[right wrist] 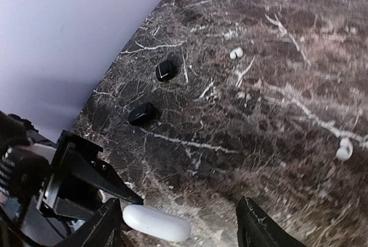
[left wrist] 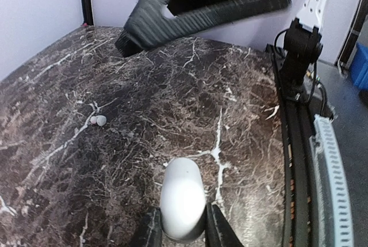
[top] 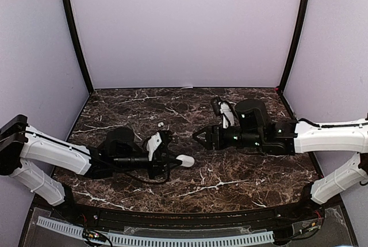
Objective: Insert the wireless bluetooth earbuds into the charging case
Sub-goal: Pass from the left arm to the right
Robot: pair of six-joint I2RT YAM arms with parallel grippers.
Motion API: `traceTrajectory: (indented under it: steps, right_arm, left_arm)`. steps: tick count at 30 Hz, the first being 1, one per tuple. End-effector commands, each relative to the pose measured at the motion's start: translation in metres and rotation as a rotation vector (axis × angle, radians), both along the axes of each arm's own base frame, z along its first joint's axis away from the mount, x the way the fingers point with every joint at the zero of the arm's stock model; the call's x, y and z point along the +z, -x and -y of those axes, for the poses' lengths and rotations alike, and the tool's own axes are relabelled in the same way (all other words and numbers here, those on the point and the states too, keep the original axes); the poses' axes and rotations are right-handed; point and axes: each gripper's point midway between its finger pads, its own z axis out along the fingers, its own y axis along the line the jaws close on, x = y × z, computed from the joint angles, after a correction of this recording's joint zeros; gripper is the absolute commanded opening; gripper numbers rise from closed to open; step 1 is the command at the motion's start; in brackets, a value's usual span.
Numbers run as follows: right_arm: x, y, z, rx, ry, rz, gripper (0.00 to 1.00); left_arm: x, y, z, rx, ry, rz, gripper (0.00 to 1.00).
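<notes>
My left claw [left wrist: 183, 231] is clamped on the white case [left wrist: 183, 192], but it grips only the near end, so most of the shell sticks out over the desk [left wrist: 172, 86]. The right claw [top: 199, 135] stands apart and empty, close by at about two o'clock from the case. No bud is in a claw or in the case. The nearest white bud [top: 161, 124] lies at ten o'clock from the case. The right wrist view shows one more white bud [right wrist: 236, 53] and a pair of black buds [right wrist: 166, 69] well off towards the wall. My main worry is the lid, which looks shut from here. If the right claw pries at it, the smooth shell could swivel or squirt out of that end-on grip. The buds are tiny and glossy, so a finger landing slightly off could flick one away, and a black one would be hard to find on this dark veined top. With both claws this close, a careless approach could also knock them together.
</notes>
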Motion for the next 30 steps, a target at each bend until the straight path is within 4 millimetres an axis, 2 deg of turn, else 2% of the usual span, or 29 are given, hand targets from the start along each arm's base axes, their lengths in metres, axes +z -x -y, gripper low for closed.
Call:
traceTrajectory:
  steps: [1,4,7,14,19,21,24,25,27,30]
  right_arm:
    - [-0.024,0.017,0.005,-0.184,-0.156,-0.457,0.67]
    - [-0.036,0.022,0.008,-0.273,-0.220,-0.622,0.63]
    - [-0.038,0.025,0.008,-0.324,-0.290,-0.730,0.63]
    - [-0.041,0.028,0.000,-0.335,-0.368,-0.831,0.63]
    - [-0.041,0.024,-0.008,-0.302,-0.370,-0.802,0.62]
    - [-0.036,0.015,-0.005,-0.290,-0.367,-0.724,0.62]
    - [-0.036,-0.002,0.013,-0.297,-0.321,-0.590,0.61]
    - [-0.032,-0.009,0.020,-0.283,-0.311,-0.520,0.61]
    - [-0.020,-0.020,0.034,-0.240,-0.306,-0.352,0.63]
    - [-0.004,-0.021,0.052,-0.171,-0.293,-0.113,0.67]
  left_arm:
    - [0.002,-0.014,-0.007,0.106,-0.122,0.341,0.13]
    - [0.005,-0.016,-0.005,0.161,-0.173,0.472,0.13]
    - [0.006,-0.018,-0.005,0.208,-0.217,0.570,0.13]
    - [0.002,-0.014,0.000,0.213,-0.250,0.647,0.13]
    - [0.001,-0.010,0.004,0.203,-0.213,0.613,0.13]
    - [0.003,-0.014,0.004,0.227,-0.166,0.529,0.13]
    - [0.003,-0.034,0.000,0.260,-0.085,0.218,0.13]
    - [0.005,-0.033,0.000,0.220,-0.041,0.110,0.13]
    - [0.014,-0.044,-0.010,0.253,0.043,-0.019,0.13]
    - [0.030,-0.050,-0.016,0.268,0.140,-0.158,0.12]
